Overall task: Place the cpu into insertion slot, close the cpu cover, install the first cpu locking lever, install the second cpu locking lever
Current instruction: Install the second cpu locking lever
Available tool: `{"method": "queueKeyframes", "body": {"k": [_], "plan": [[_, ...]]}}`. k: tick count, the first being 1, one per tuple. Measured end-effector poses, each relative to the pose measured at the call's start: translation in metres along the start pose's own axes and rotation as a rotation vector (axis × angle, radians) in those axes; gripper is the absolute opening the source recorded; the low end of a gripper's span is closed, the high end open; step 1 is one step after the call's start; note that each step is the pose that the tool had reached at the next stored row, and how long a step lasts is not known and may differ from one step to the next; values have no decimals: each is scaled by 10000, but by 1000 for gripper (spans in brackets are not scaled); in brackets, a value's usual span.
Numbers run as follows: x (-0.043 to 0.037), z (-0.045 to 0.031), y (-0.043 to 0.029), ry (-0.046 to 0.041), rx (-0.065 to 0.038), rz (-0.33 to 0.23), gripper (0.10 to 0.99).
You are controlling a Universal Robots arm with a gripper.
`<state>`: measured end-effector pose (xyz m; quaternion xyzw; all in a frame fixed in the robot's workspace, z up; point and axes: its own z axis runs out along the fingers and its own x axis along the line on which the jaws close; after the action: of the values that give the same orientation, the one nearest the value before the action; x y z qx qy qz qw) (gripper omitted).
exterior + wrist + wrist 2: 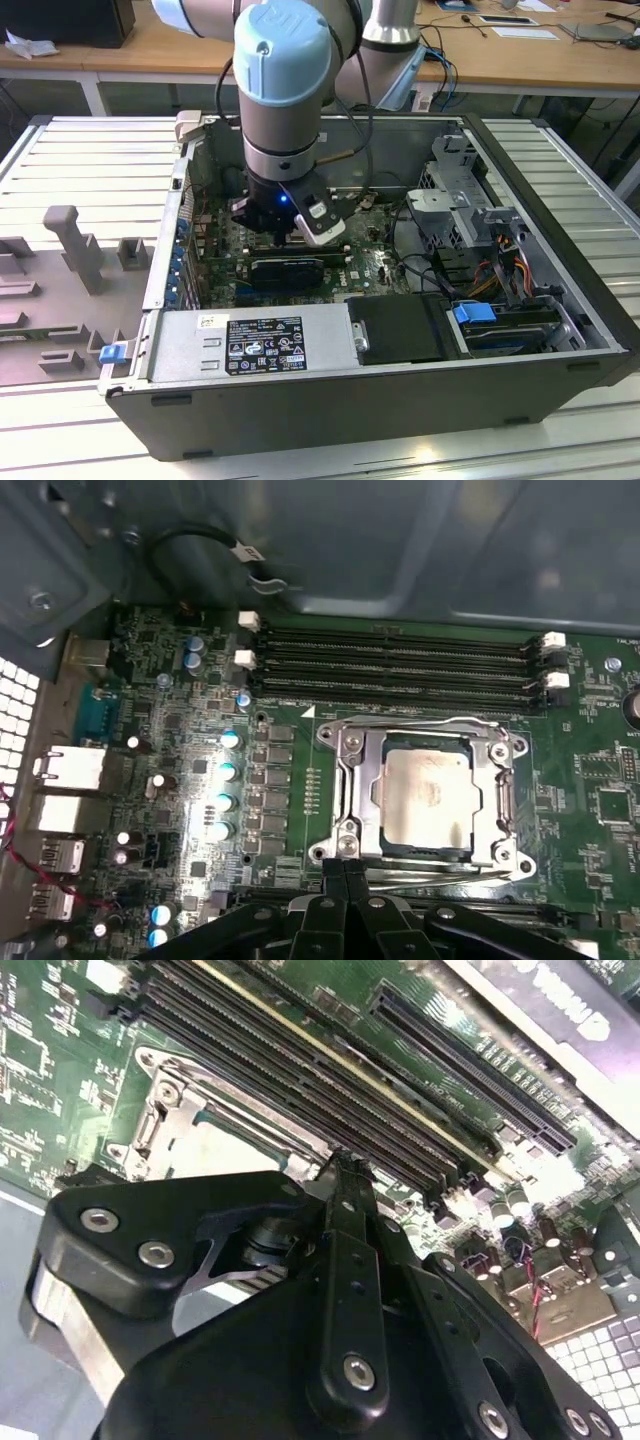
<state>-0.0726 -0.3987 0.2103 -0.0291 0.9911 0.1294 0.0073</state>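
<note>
With the cpu [428, 795] seated in the insertion slot [352, 748] and the cpu cover [503, 802] down, levers look unfinished. Gripper [345, 865] fingers together, empty, at the socket edge.

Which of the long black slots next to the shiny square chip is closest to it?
The bottom-most memory slot in the first wrist view, running right along the metal frame around the chip. The other three slots lie beyond it, toward the case wall.

Count: one cpu [427, 798] seated in one insertion slot [352, 748], one cpu cover [501, 802] down over it. Four long black memory slots [395, 663] along the socket's edge. One gripper [345, 872].
</note>
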Motion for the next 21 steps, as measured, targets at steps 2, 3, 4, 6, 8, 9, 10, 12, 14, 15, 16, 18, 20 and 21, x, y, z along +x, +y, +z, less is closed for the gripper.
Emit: {"method": "queueKeyframes", "body": {"k": [2,3,4,6,8,9,10,12,14,15,16,18,20,21], "plan": [[24,16,-38,-12,-220,-6,106],[26,26,-42,-15,-259,-7,106],[27,36,-45,-17,-291,-7,106],[27,54,-51,-21,-355,-11,106],[28,72,-55,-23,-416,-15,106],[28,84,-59,-24,-453,-17,106],[29,94,-62,-25,-479,-19,106],[29,114,-63,-32,-614,-24,106],[29,125,-63,-37,-722,-26,106],[31,141,-65,-44,-791,-27,106],[34,159,-69,-42,-829,-33,106],[38,167,-73,-38,-842,-38,106],[39,161,-71,-43,-848,-37,106],[38,135,-62,-48,-856,-38,106]]}}
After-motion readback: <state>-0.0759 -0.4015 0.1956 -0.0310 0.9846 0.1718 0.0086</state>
